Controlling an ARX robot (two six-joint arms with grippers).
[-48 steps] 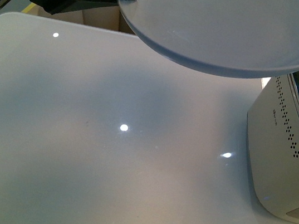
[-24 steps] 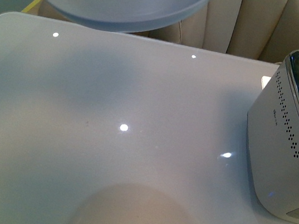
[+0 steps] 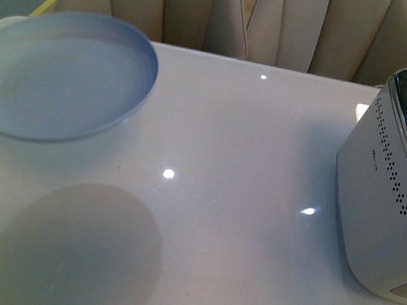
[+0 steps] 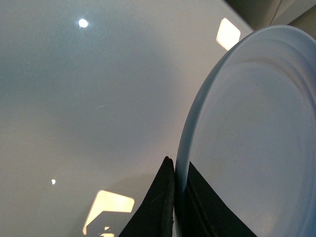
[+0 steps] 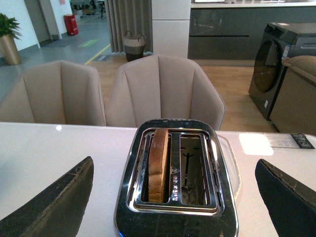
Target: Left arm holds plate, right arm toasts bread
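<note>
Currently, items as they stand:

Plate point(image 3: 61, 77): upper left of the front view, empty, tilted, apparently clear of the table point(image 3: 242, 204), its shadow falling at lower left.

Left gripper point(image 4: 177, 168): closed on the plate's rim, one black finger on each face; in the front view only a dark sliver shows at the left edge.

Bread point(image 5: 158, 163): one slice upright in the toaster point(image 5: 217, 187), in the slot left of centre in the right wrist view, crust above the slot's edge. Its long axis runs up the frame.

Right gripper point(image 5: 173, 207): spread wide, holding nothing, fingers at the lower corners with the toaster between.

Governing relation: the bread lies ahead, slightly left of the gap's middle, and the fingers face its broad sides. The right arm is nearer. Plate and toaster are well apart.
</note>
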